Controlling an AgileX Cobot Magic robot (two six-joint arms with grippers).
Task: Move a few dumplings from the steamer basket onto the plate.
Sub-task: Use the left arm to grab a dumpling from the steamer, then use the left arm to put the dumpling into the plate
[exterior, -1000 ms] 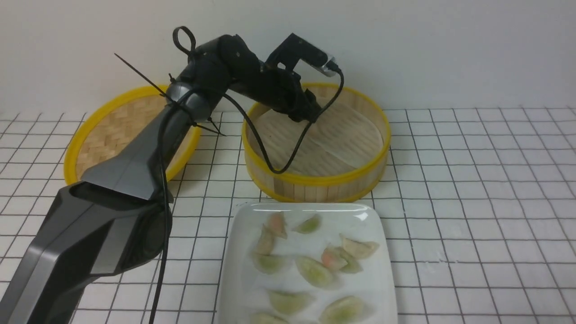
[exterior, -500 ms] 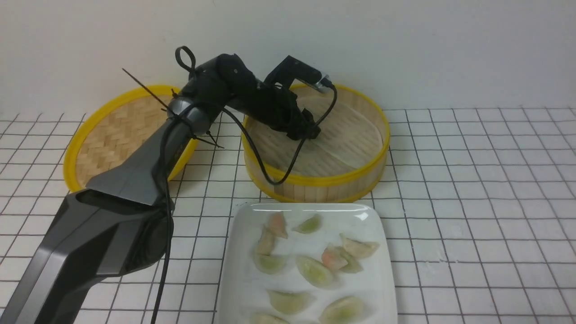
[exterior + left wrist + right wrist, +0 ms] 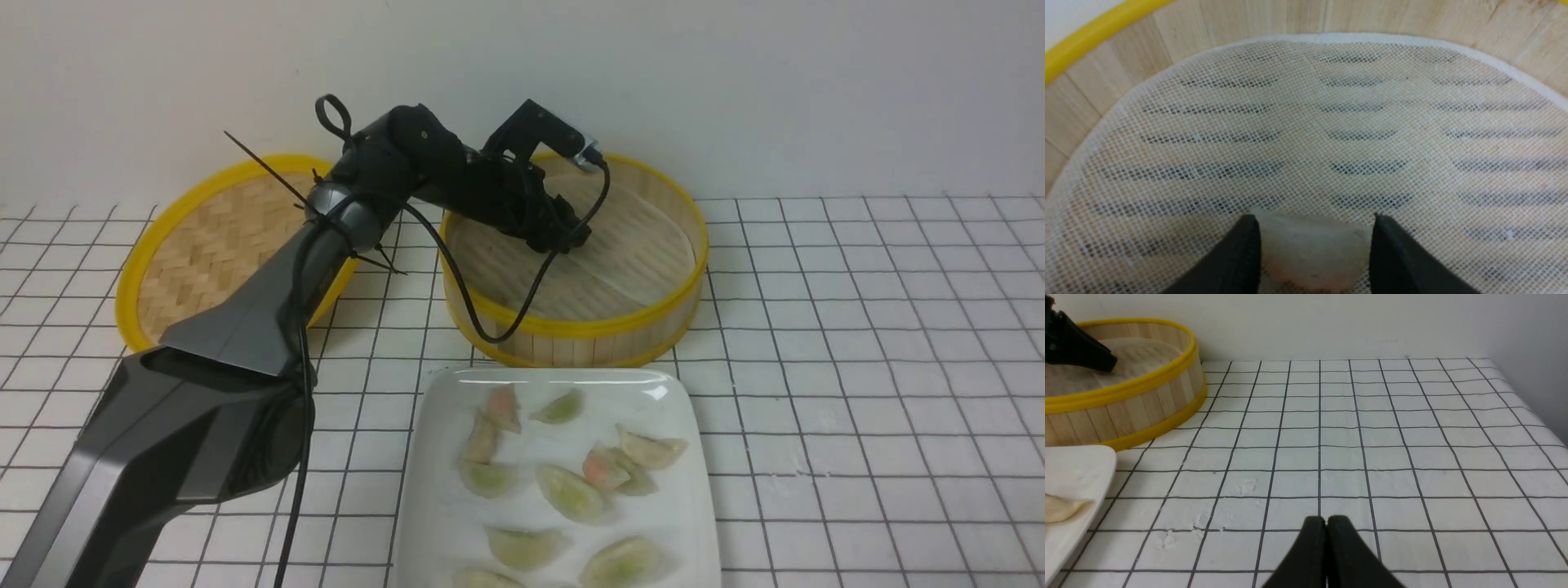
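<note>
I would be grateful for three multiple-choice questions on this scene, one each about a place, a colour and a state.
1. Where is the left gripper? A. Over the plate. B. Inside the steamer basket. C. Above the flat lid.
2. What colour is the steamer basket's rim? A. Red. B. Blue. C. Yellow.
3. How does the right gripper stand? A. Wide open. B. Shut, with nothing between its fingers. C. Clamped on the plate's edge.
Answers: 1 B, its wrist view shows the basket's mesh liner and a dumpling between its fingers; 2 C, the rim is yellow in every view; 3 B, its fingers meet above the table.
</note>
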